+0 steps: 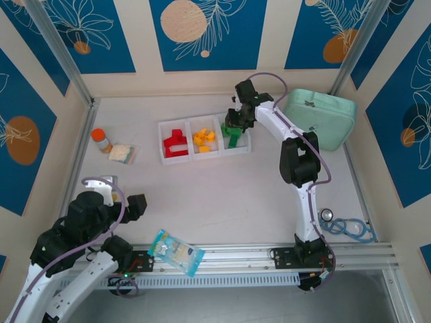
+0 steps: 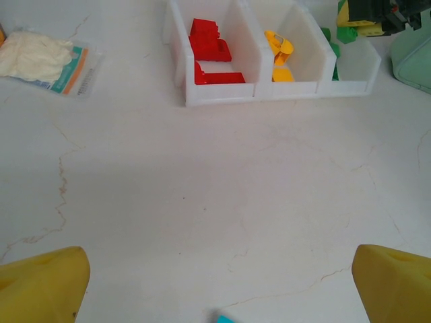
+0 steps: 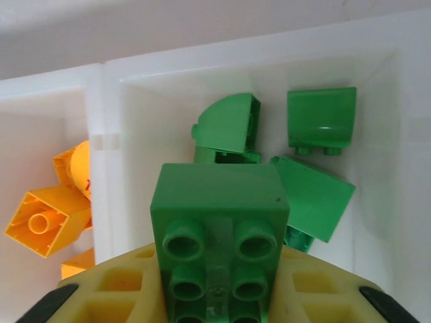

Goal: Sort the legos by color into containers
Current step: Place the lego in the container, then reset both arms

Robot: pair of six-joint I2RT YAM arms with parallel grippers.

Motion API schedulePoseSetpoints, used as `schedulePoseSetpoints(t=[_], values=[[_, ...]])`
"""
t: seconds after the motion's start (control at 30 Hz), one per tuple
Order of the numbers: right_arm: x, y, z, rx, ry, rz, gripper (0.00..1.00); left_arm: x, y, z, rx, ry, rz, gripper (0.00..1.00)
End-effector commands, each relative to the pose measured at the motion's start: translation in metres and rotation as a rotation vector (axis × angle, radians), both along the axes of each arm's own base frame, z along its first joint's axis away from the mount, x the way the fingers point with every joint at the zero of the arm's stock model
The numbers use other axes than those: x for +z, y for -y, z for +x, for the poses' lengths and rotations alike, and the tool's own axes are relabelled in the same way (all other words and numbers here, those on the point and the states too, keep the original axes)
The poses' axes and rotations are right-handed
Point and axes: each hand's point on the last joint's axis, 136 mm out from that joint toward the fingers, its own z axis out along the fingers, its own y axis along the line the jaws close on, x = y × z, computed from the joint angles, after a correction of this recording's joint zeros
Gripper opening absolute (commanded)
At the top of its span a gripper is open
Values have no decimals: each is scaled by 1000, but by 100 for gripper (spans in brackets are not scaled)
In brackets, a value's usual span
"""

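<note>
Above the rightmost bin (image 3: 397, 134), green brick (image 3: 219, 202), studs plain up close, between right jaws; left jaws wide.

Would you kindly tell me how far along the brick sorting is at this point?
Done: red bricks lie in the left bin, orange-yellow bricks in the middle bin, several green bricks in the right bin. In hand: the right pincer is shut on one more green brick above the right bin. Left: releasing it; the left pincer is open.
</note>
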Motion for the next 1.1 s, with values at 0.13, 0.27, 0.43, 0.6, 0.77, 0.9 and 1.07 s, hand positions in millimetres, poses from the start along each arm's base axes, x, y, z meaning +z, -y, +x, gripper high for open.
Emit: schedulePoseSetpoints(t=[0.13, 0.27, 0.43, 0.6, 0.77, 0.9, 1.07], values=[[35, -4, -21, 0, 32, 59, 55, 3, -3, 3, 19, 28, 3, 99], [65, 7, -34, -19, 79, 43, 93, 4, -6, 8, 55, 13, 13, 99], [101, 26, -63, -4, 159, 51, 99, 6, 3, 26, 79, 55, -27, 99], [123, 59, -94, -33, 266, 8, 99, 20, 28, 60, 30, 157, -47, 99], [122, 110, -122, -140, 461, -96, 99, 22, 36, 98, 10, 239, 121, 99], [107, 145, -144, -175, 667, -163, 99, 16, 14, 120, 153, 317, 249, 99], [69, 169, -166, -138, 836, -187, 99, -1, 1, 128, 227, 446, 286, 99]])
